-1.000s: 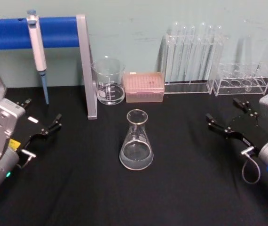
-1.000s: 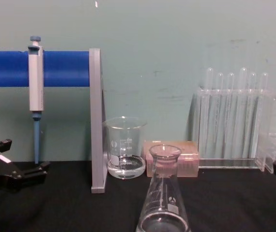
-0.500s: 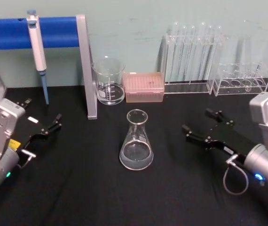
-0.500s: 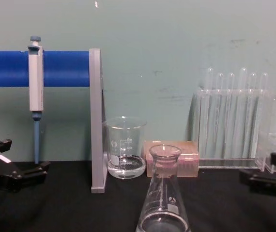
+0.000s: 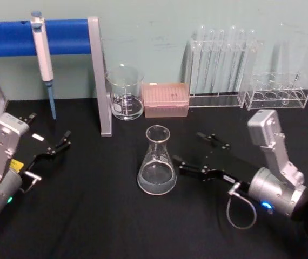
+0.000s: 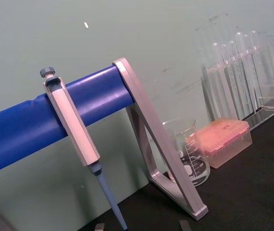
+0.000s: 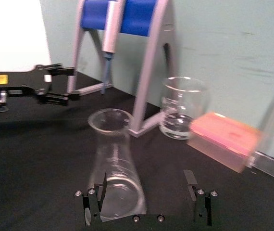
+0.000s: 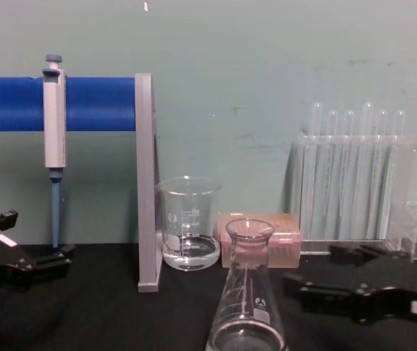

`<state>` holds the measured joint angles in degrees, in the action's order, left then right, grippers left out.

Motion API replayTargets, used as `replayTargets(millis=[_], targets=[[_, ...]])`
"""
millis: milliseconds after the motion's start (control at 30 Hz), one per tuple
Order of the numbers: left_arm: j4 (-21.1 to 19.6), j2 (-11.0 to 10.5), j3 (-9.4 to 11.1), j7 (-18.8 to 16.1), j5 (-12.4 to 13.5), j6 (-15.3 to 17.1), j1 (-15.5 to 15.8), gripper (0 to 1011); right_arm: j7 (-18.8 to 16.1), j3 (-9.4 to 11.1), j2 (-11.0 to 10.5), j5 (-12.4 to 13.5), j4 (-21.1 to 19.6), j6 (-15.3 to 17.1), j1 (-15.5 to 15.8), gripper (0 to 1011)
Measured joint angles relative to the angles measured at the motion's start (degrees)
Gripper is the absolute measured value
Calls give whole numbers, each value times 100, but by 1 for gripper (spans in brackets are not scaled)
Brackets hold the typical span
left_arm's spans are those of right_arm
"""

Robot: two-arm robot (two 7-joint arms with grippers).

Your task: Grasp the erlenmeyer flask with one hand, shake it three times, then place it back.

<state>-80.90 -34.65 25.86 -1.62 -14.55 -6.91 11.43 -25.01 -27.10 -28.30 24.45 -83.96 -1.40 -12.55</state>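
The erlenmeyer flask (image 5: 156, 162) stands upright on the black table's middle, with a little clear liquid in its wide base (image 8: 246, 300) (image 7: 114, 163). My right gripper (image 5: 189, 148) is open, low over the table just right of the flask. Its near finger ends close beside the flask and its far finger lies behind and to the right; neither touches the glass (image 8: 312, 269). In the right wrist view the flask stands ahead of the open gripper (image 7: 145, 180), toward one finger. My left gripper (image 5: 50, 125) rests open at the table's left.
Behind the flask stand a glass beaker (image 5: 125, 93) and a pink tip box (image 5: 166, 99). Test tube racks (image 5: 221, 62) (image 5: 278, 91) line the back right. A blue stand (image 5: 97, 75) holding a pipette (image 5: 43, 54) occupies the back left.
My right gripper has swept left from the table's right edge to just beside the flask, staying open. The flask and the left arm have not moved.
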Motion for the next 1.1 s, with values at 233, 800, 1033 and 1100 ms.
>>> replayTargets(millis=[233, 800, 1033, 1100], targets=[[0, 0, 0, 0, 0, 0, 0, 1001, -309, -164, 249, -128, 223, -14, -220, 1000], [0, 0, 0, 0, 0, 0, 0, 1001, -536, -322, 854, -454, 882, -188, -695, 1000], [0, 0, 0, 0, 0, 0, 0, 1001, -495, -302, 980, -543, 1002, -233, -762, 1000], [0, 0, 0, 0, 0, 0, 0, 1001, -485, -286, 1009, -559, 1026, -241, -773, 1000]])
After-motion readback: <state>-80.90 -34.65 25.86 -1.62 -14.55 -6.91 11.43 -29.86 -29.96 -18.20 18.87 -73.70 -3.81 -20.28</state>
